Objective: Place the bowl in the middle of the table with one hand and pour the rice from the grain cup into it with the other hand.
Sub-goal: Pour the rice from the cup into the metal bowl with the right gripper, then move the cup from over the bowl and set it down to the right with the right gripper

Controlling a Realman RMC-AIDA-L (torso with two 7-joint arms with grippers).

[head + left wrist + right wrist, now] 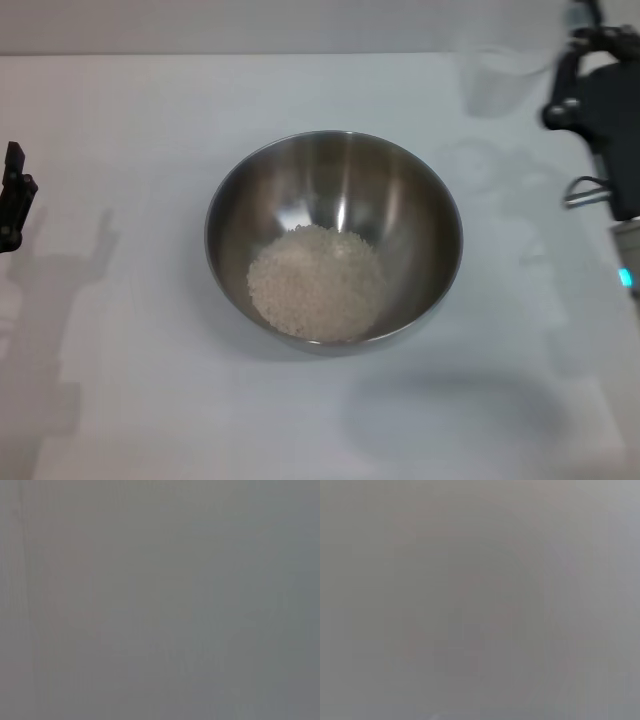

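Observation:
The steel bowl [430, 200] stands in the middle of the white table [130, 120], holding a heap of pale rice [317, 281] in its bottom. The translucent grain cup [497, 80] is held in the air above the far right of the table and looks empty. My right gripper [566, 95] is just right of the cup, closed on its wall. My left gripper [14, 195] sits at the left edge of the head view, well away from the bowl. Both wrist views show only flat grey.
Shadows of both arms fall on the tabletop left and right of the bowl. The table's far edge runs along the top of the head view.

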